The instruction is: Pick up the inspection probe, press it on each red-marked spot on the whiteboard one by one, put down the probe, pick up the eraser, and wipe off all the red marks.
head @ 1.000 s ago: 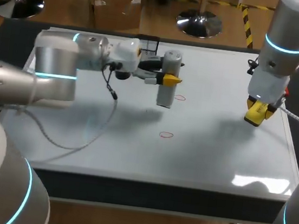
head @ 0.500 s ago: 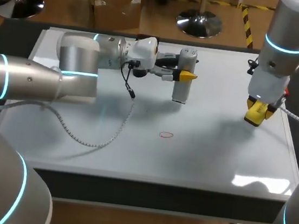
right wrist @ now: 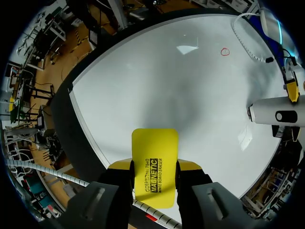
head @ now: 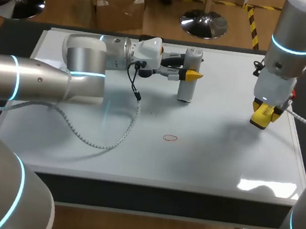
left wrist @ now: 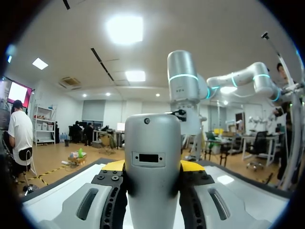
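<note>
Probe [head: 186, 90] stands upright, clamped in left hand [head: 191, 74], tip on whiteboard [head: 220, 156]. One red mark [head: 170, 138] lies apart from probe, toward the near edge. Well right of probe, right hand [head: 263, 114] grips eraser [head: 260, 121]; open whiteboard between.

The bench [head: 165, 200] is wide, with a dark front edge and dark sides. Its top is white and shiny. A bright patch of light [head: 260, 186] sits near the front right corner. Soft grey shadows [head: 240, 133] lie across the top.
</note>
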You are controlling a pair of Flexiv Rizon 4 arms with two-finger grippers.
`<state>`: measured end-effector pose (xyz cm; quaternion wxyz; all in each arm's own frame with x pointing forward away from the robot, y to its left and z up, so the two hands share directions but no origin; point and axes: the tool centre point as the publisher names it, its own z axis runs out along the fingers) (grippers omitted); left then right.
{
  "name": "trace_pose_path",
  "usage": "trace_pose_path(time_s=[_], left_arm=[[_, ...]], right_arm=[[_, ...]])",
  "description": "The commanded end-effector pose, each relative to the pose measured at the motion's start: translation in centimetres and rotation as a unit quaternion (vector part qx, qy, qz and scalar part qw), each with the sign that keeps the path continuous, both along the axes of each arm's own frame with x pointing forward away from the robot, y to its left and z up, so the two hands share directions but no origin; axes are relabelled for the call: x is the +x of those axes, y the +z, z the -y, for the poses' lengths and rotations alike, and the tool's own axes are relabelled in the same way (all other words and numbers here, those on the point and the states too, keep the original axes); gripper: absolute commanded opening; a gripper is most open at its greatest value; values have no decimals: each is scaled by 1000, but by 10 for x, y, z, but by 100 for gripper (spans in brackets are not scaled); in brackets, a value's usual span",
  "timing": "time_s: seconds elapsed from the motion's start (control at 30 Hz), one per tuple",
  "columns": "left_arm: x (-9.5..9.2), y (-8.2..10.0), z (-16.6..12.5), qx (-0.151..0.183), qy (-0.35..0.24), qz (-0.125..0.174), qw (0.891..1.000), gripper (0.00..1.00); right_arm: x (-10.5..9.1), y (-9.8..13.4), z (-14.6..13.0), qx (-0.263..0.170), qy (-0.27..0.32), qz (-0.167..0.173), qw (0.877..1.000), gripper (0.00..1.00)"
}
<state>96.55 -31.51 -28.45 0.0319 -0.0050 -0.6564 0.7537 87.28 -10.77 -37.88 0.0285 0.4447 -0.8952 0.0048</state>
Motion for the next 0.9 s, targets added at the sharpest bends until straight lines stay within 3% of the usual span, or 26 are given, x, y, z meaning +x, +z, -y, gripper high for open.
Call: trace_pose_path(time_s=[0.03, 0.37, 0.9], left_arm=[[4, -4, 1, -2, 1, -1, 1000, 0], [8, -14, -1, 0, 9, -8, 1000, 0], [8, -14, -1, 0, 12, -10, 1000, 0]], right_arm=[[1, 0, 0, -1, 1, -1, 1000, 0], [1, 0, 0, -1, 1, -1, 1000, 0], [1, 0, 0, -1, 1, -1, 1000, 0]])
